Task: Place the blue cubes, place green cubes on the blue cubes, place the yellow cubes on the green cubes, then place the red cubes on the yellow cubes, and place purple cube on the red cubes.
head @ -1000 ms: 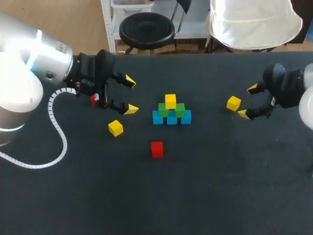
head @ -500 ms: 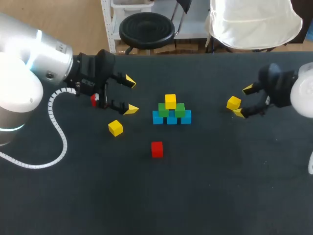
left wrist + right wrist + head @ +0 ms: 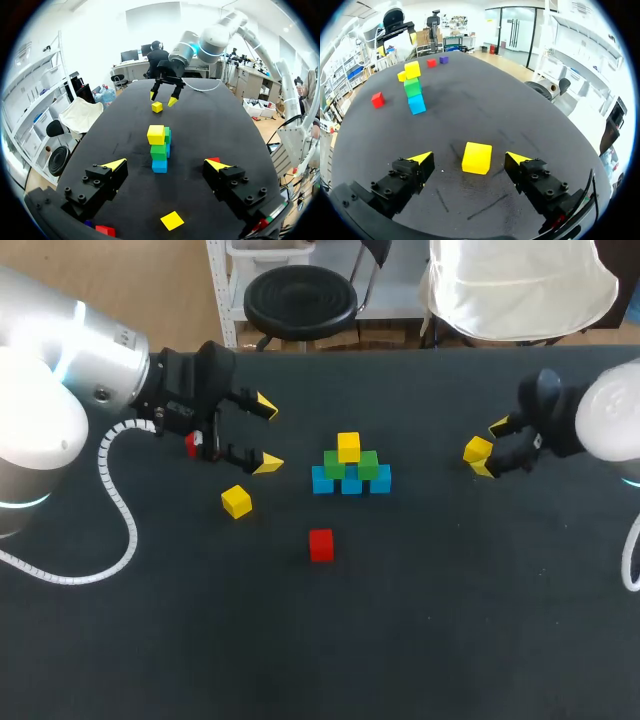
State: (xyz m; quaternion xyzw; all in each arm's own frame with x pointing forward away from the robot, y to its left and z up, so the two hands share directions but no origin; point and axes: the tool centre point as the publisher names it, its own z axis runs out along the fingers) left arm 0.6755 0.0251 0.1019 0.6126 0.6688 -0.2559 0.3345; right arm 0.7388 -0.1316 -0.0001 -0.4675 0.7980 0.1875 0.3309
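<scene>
In the middle stands a pyramid: three blue cubes (image 3: 351, 483), two green cubes (image 3: 368, 464) on them, one yellow cube (image 3: 348, 447) on top. My right gripper (image 3: 490, 448) is open around a loose yellow cube (image 3: 478, 450); in the right wrist view that cube (image 3: 477, 158) lies between the fingers with a gap on each side. My left gripper (image 3: 266, 434) hangs open left of the pyramid, nothing between its fingers. Another yellow cube (image 3: 237, 501) and a red cube (image 3: 321, 545) lie loose in front. A second red cube (image 3: 190, 445) shows beside the left wrist. A purple cube (image 3: 444, 59) lies far across.
The left wrist view looks straight along the pyramid (image 3: 159, 147), with a yellow cube (image 3: 172, 220) under the gripper (image 3: 165, 164) and a red cube (image 3: 105, 230) close by. Wide bare black table (image 3: 450, 620) spreads across the front and right.
My right gripper has moved left until its fingers flank the loose yellow cube, and the fingers have drawn slightly closer. The left arm has stayed still.
</scene>
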